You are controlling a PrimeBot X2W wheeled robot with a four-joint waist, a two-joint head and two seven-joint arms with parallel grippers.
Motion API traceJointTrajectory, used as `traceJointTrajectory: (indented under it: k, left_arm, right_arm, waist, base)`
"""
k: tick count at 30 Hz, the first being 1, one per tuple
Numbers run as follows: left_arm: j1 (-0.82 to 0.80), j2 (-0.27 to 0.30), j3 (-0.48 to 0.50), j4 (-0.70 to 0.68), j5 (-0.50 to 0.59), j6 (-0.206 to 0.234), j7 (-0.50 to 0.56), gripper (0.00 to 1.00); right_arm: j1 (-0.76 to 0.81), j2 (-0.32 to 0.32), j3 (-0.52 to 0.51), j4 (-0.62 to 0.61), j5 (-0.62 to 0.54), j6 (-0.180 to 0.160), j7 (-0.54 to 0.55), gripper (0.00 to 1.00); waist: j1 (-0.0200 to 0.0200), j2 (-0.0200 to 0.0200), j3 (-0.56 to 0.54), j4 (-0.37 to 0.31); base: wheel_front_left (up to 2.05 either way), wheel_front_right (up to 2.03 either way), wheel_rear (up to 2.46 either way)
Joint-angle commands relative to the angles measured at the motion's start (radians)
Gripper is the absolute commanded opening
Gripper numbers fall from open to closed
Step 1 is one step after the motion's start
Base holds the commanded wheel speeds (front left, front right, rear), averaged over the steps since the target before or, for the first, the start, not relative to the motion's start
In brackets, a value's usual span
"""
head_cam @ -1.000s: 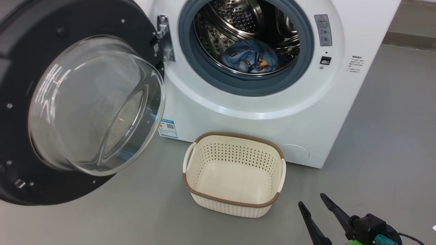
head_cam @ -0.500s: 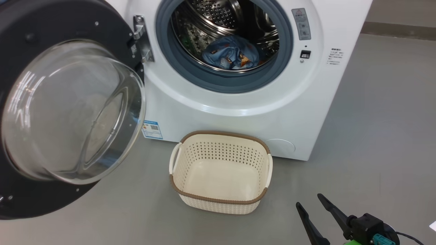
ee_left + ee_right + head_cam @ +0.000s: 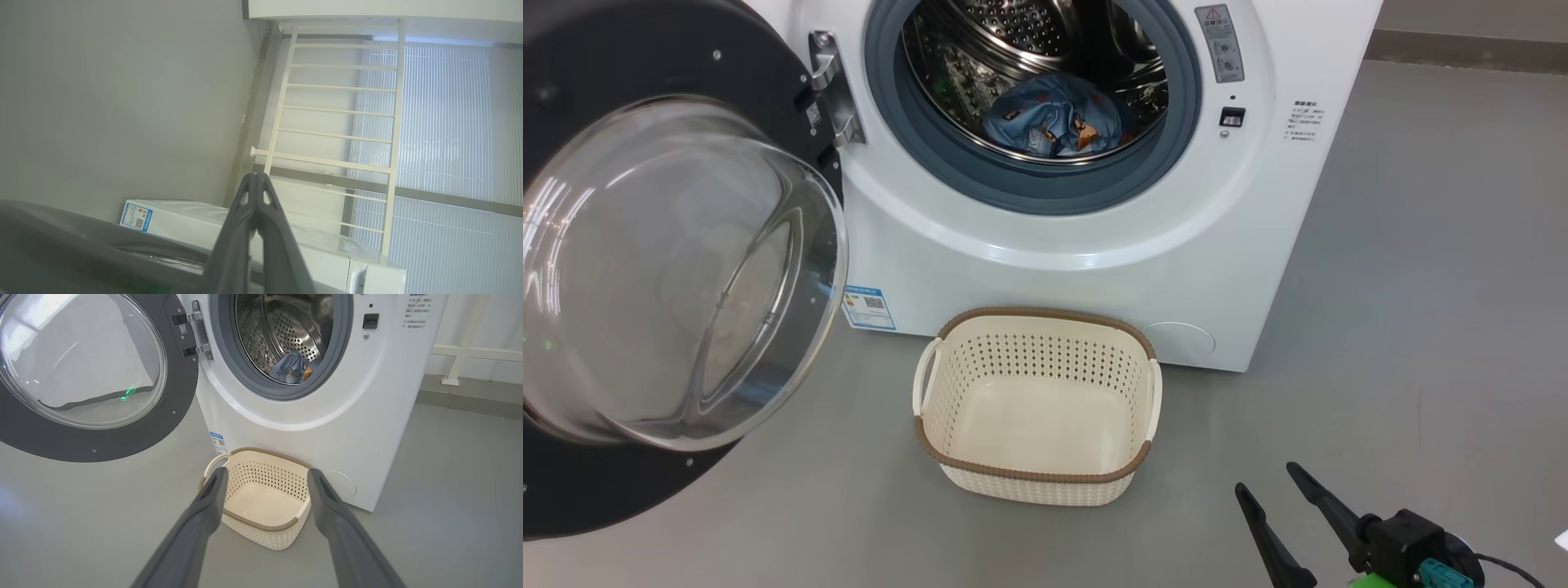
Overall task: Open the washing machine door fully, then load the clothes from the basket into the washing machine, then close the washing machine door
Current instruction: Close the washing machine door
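The white washing machine (image 3: 1094,269) (image 3: 327,428) stands ahead with its door (image 3: 645,269) (image 3: 90,375) swung wide to the left. The light blue clothes (image 3: 1054,122) (image 3: 292,367) lie inside the steel drum. On the floor in front sits the cream basket (image 3: 1037,474) (image 3: 261,535), with nothing in it. My right gripper (image 3: 1266,482) (image 3: 265,475) hovers open, low and to the right of the basket, holding nothing. In the left wrist view my left gripper (image 3: 256,176) is shut and empty, pointing past the machine's side (image 3: 184,212) toward a railing.
Grey floor (image 3: 1421,327) spreads to the right of the machine and around the basket. A white railing (image 3: 335,114) and window blinds (image 3: 445,122) lie beyond the machine. The open door's dark rim (image 3: 81,245) lies close under my left gripper.
The head camera has turned, shifting the whole scene left and slightly up in the picture. My right gripper keeps its place and stays open.
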Motion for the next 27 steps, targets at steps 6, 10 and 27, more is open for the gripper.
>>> traceJointTrajectory:
  k: [6,10,27]
  left_arm:
    - [-0.027,0.056,-0.008,0.0,-0.014,-0.024,0.04,0.0]
    - [-0.027,0.05,-0.016,0.016,-0.015,-0.039,0.066,0.0]
    - [-0.023,0.027,-0.066,0.048,-0.023,-0.107,0.248,0.0]
  right_arm:
    - [-0.048,-0.019,0.015,-0.02,0.001,0.002,-0.005,1.0]
    - [-0.049,-0.023,0.015,-0.02,0.002,0.002,-0.005,1.0]
    - [-0.04,-0.035,0.013,-0.02,0.007,0.002,-0.005,1.0]
  waist:
    - [0.0,0.0,0.002,-0.001]
    - [0.0,0.0,0.002,-0.004]
    - [0.0,0.0,-0.015,-0.019]
  base:
    - [0.0,0.0,0.0]
    - [0.0,0.0,0.0]
    - [0.0,0.0,0.0]
